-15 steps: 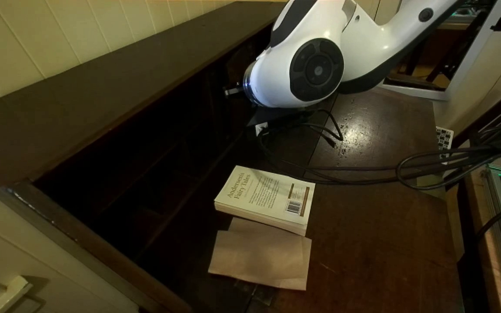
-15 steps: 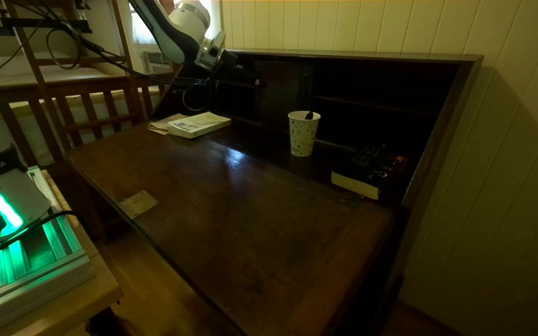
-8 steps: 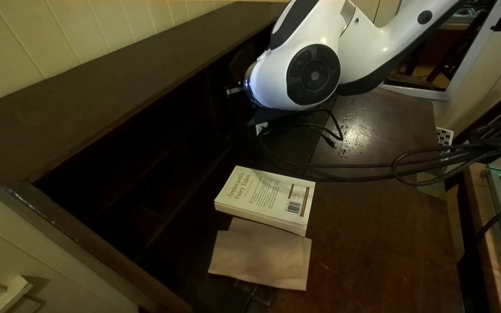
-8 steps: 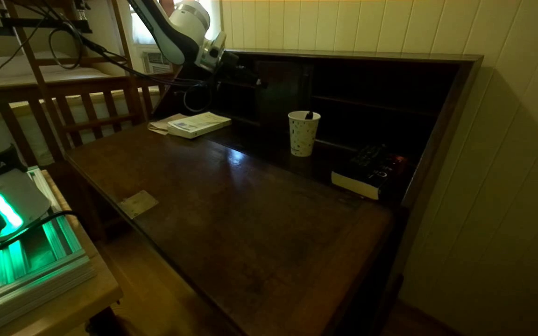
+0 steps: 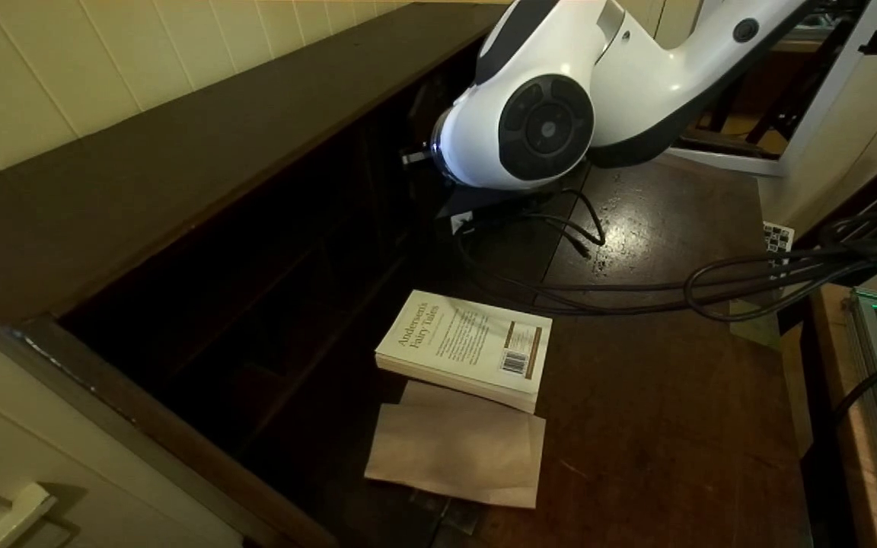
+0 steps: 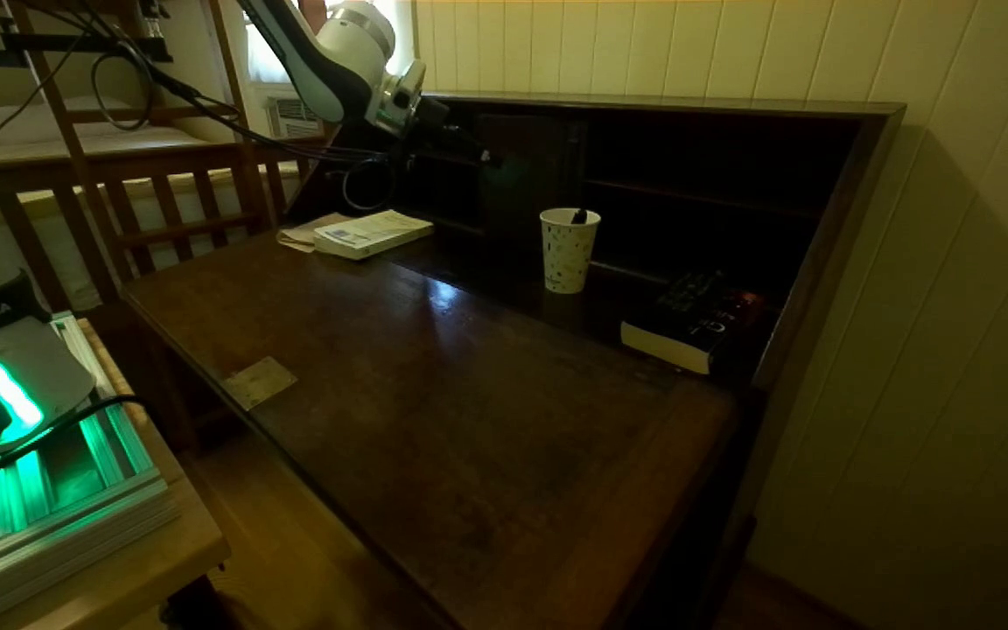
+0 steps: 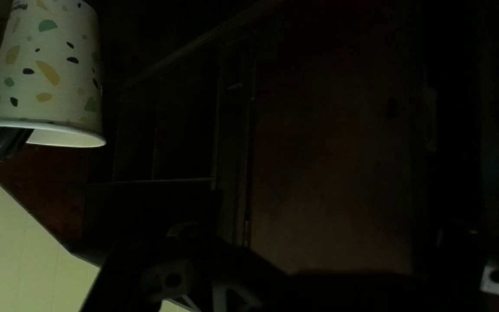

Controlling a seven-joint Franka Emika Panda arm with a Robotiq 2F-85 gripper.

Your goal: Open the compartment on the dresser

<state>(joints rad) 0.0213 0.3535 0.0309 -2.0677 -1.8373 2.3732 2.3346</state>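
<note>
The dark brown dresser shows in both exterior views [image 5: 180, 167] [image 6: 469, 437], with a row of cubbyholes along its back. A flat door panel [image 6: 526, 166] closes a compartment in the middle of that row. In the wrist view, which stands upside down, the door [image 7: 332, 173] fills the centre, with a dark spot like a keyhole and a pale fitting by its right edge. My gripper [image 7: 321, 234] is in front of the door with its fingers wide apart and nothing seen between them. In an exterior view the gripper [image 6: 469, 150] is at the door's left side; touching cannot be told.
A patterned paper cup [image 6: 568, 254] with a dark object in it stands before the cubbyholes, near a black book [image 6: 688, 319]. A cream book [image 5: 465, 346] and brown paper [image 5: 457, 449] lie on the surface. Black cables [image 5: 621, 293] hang from the arm over it.
The wrist and gripper have shifted very slightly, a few pixels to the right in both exterior views. The hanging cables have swayed a little. The door, cup and books have not moved.
</note>
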